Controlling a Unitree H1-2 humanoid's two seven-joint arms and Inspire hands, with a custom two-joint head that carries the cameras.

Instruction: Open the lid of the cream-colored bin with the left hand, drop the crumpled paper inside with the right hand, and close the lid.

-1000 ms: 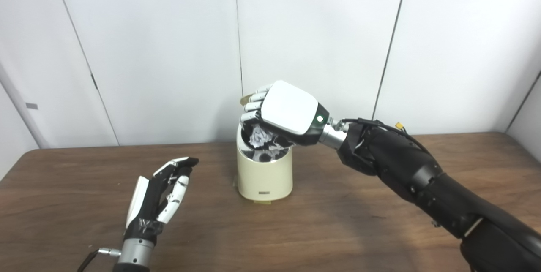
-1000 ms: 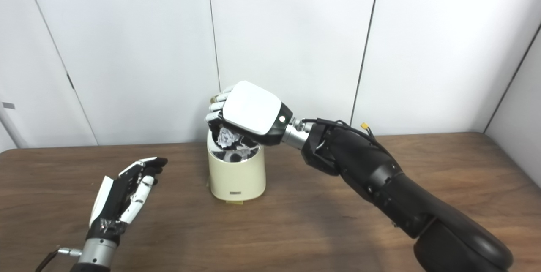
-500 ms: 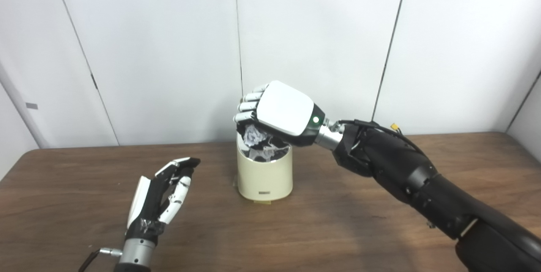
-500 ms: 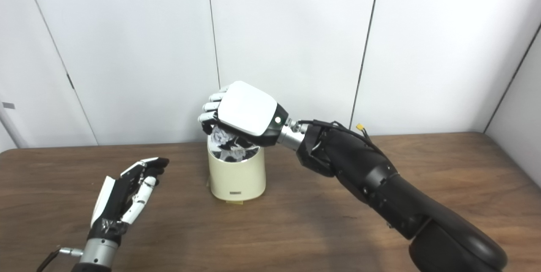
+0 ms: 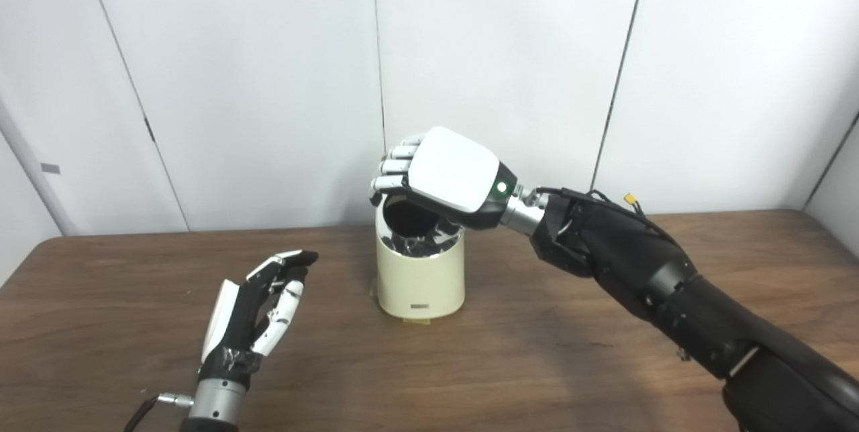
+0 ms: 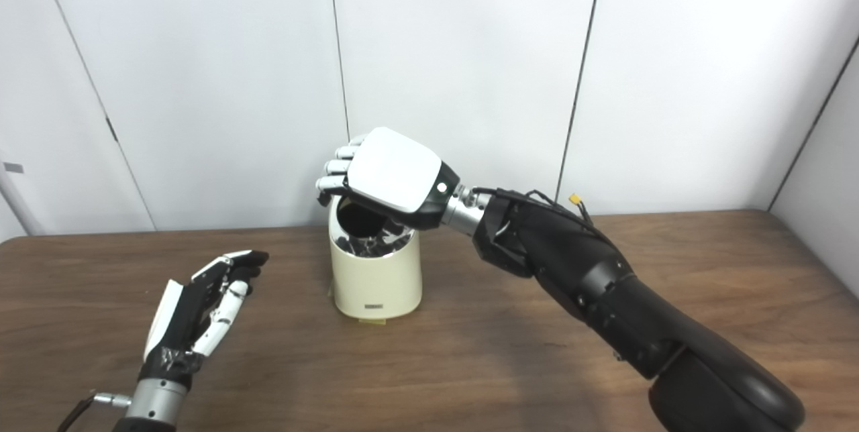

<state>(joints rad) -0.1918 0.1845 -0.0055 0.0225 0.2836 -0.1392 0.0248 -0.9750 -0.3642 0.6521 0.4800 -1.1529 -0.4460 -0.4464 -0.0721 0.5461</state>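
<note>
The cream-colored bin point(image 5: 420, 281) stands upright mid-table with its top uncovered, showing a dark opening point(image 5: 408, 216) inside a shiny rim. My right hand point(image 5: 448, 176) hovers just over that opening, palm down, fingers loosely curled past the far-left rim with nothing in them. No crumpled paper shows anywhere; the inside of the bin is too dark to see into. The lid is hidden behind my right hand. My left hand point(image 5: 258, 308) rests low to the left of the bin, apart from it, fingers half curled and empty.
The brown wooden table point(image 5: 537, 365) stretches around the bin, its far edge meeting white wall panels point(image 5: 268, 83). My right forearm point(image 6: 604, 298) crosses the table's right half diagonally.
The crumpled paper that my right hand held above the bin is gone from its fingers and out of sight; the bin's opening now shows dark. My left hand has stayed in place.
</note>
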